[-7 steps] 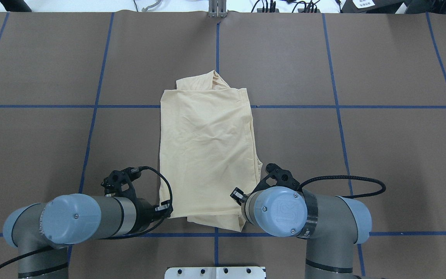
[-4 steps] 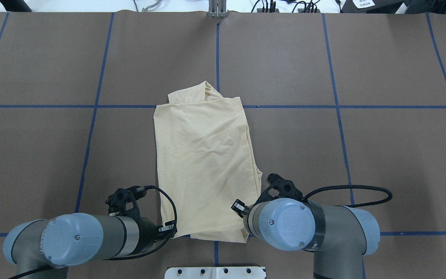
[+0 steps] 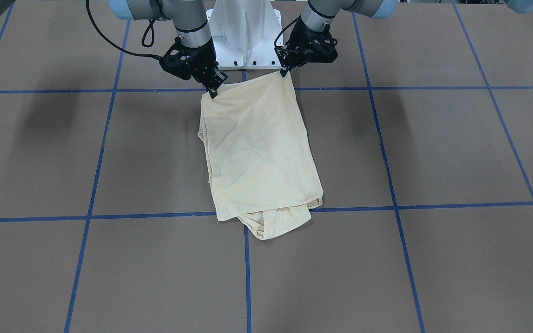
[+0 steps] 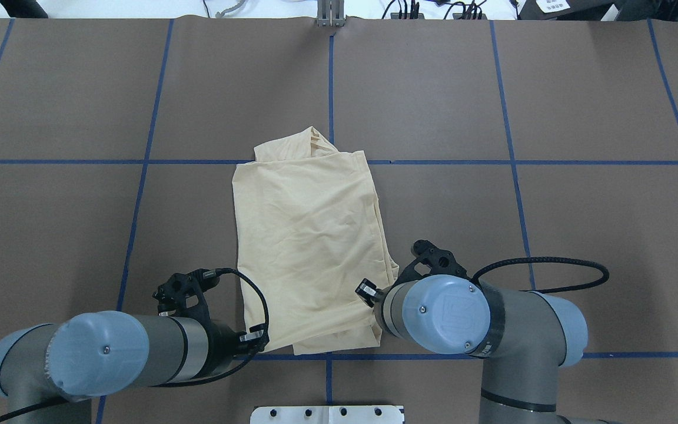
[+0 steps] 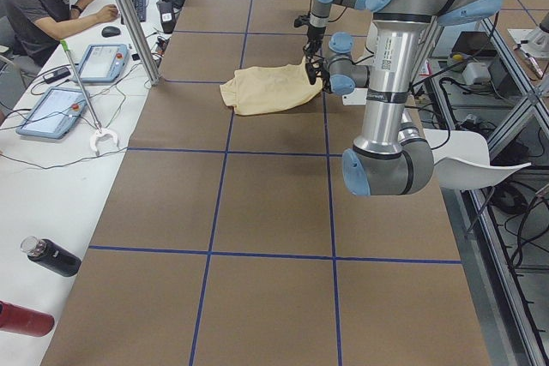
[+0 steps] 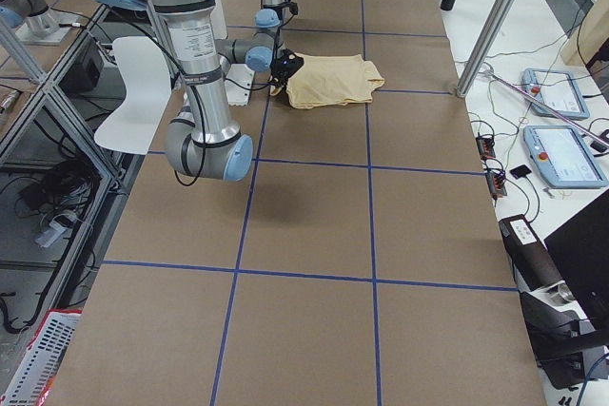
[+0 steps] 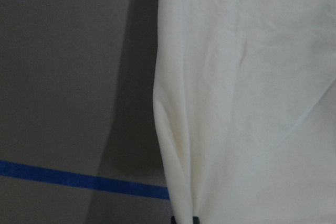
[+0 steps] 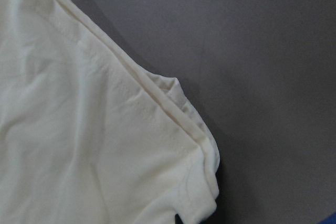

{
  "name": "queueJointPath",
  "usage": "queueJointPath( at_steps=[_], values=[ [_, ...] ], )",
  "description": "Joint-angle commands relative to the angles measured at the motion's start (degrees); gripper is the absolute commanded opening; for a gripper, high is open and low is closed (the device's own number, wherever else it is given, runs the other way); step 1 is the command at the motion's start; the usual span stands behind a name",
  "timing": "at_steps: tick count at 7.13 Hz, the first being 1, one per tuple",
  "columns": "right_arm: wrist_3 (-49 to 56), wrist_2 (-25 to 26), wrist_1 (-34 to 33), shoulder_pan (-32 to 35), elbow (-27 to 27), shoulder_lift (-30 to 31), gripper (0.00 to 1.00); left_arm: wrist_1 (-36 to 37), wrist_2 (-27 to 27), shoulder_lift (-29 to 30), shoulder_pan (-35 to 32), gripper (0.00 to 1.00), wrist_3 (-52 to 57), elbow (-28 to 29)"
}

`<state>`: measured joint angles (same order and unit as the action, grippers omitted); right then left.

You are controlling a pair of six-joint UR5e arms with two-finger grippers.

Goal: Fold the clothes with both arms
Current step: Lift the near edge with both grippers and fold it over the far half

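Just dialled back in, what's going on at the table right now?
The robot is partway through folding a pale cream-yellow T-shirt, which already lies as a long narrow panel on the table. The left gripper and the right gripper each pinch one corner of the end nearest the robot, and that end looks slightly raised. The far end rests on the table, with some of it bunched up past the folded edge. No print is showing.

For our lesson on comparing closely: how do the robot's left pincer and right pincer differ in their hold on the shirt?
The left pincer sits nearer the white base than the right pincer. The left pincer's corner shows a plain folded edge; the right pincer's shows several stacked layers. Both are shut on a near corner of the shirt.
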<state>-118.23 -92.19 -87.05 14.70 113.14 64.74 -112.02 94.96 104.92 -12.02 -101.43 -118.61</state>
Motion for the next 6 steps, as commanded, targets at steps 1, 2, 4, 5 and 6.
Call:
queueJointPath(
  at_steps=[1, 2, 4, 5, 6],
  values=[
    [4.1, -1.0, 0.1, 5.5, 0.0, -2.3, 0.0, 0.4, 0.1, 1.8, -5.8, 0.0, 0.6, -0.1],
    [4.8, -2.0, 0.1, 7.5, -0.2, -3.6, 0.0, 0.9, 1.6, 3.2, -9.6, 0.0, 0.8, 0.2],
    [10.9, -1.9, 0.3, 11.4, -2.3, -5.3, 0.0, 3.3, 4.8, 5.9, -16.3, 0.0, 5.3, 2.6],
    [11.8, -1.9, 0.2, 13.8, -6.9, -8.9, 0.0, 3.3, 5.0, 7.3, -19.3, 0.0, 7.3, 5.3],
    [12.2, -2.1, 0.4, 16.1, -11.8, -11.9, 0.0, 3.0, 5.0, 8.9, -22.6, 0.0, 9.3, 9.0]
  ],
)
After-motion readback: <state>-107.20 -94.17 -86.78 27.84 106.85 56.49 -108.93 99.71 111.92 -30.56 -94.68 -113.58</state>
